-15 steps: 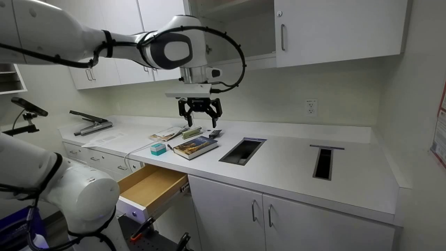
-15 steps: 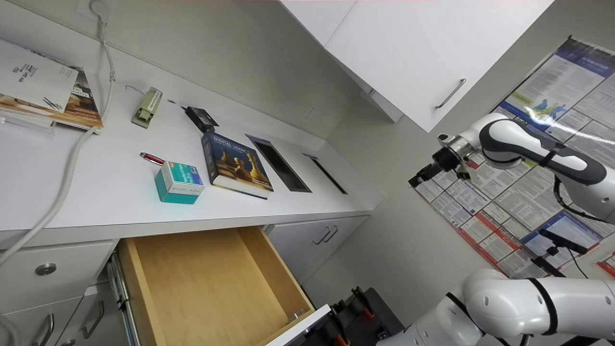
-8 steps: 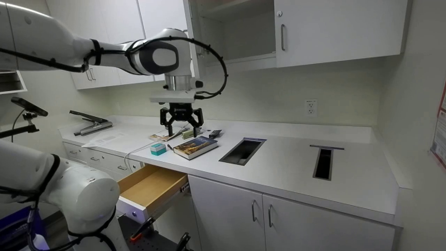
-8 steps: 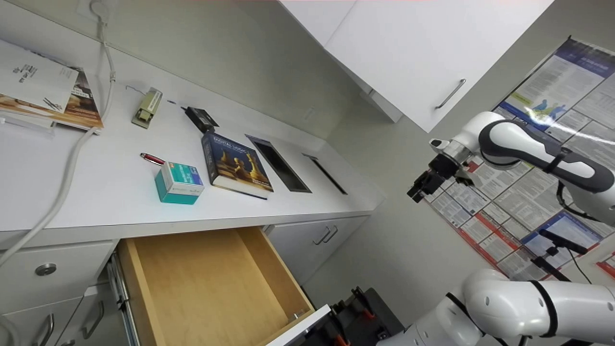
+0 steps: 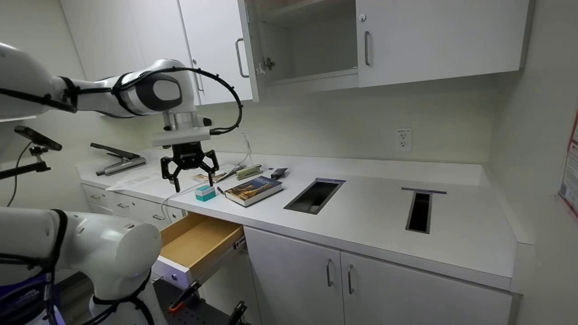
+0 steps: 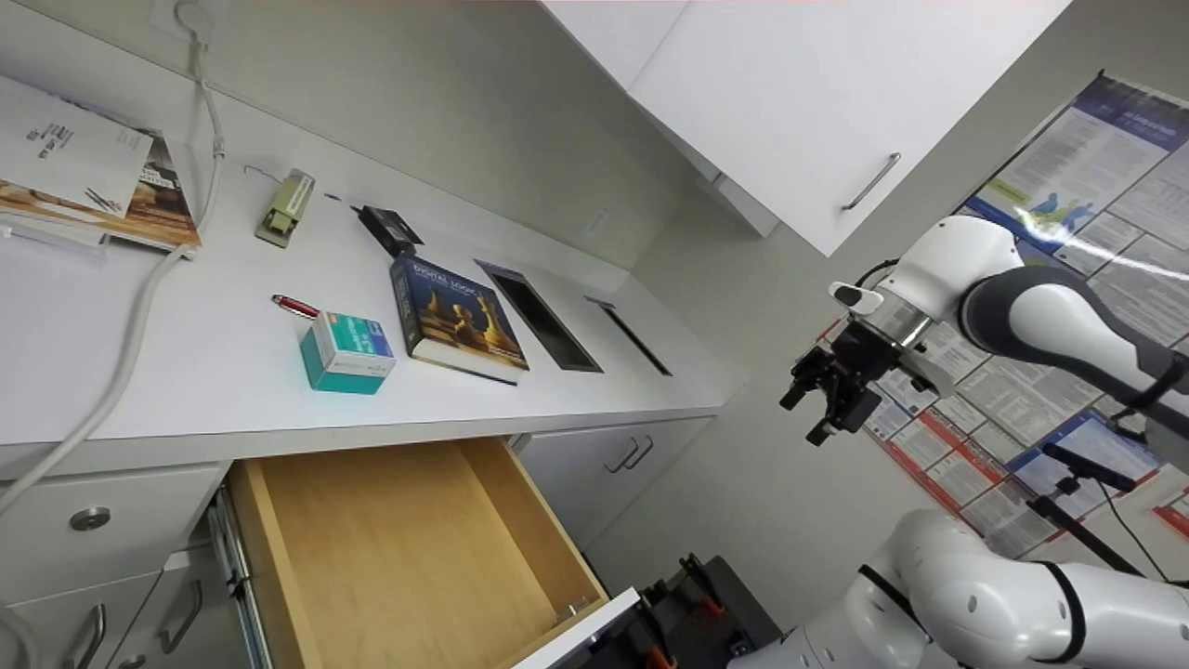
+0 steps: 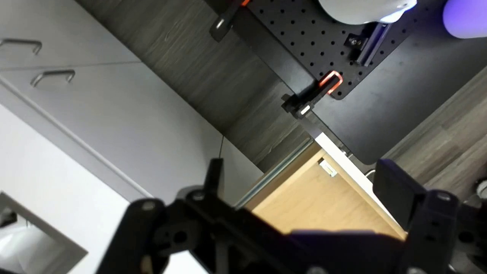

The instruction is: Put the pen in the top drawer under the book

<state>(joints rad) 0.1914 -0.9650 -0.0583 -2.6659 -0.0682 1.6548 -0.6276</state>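
The top drawer [image 5: 198, 241] is pulled open below the counter edge, with a bare pale-wood floor and white front; it also shows in an exterior view [image 6: 390, 548] and the wrist view [image 7: 323, 205]. A red pen [image 6: 293, 305] lies on the counter beside the teal box, small and dark in an exterior view [image 5: 220, 190]. The thick hardback book [image 6: 460, 311] with a blue and gold cover lies flat on the counter, also in an exterior view [image 5: 253, 190]. My gripper [image 5: 194, 187] is open, empty and pointing down, high over the drawer's front area; it also shows in an exterior view [image 6: 803, 420].
A teal and white box [image 6: 348, 367] stands by the pen. A green stapler [image 6: 285, 209], a dark box [image 6: 385, 228], magazines [image 6: 172, 190] and a white cable [image 6: 130, 344] lie on the counter. A black platform [image 7: 289, 42] with clamps stands before the drawer.
In an exterior view the arm and gripper have moved left and down from above the back of the counter. The gripper stays open. The drawer, pen and book have not moved.
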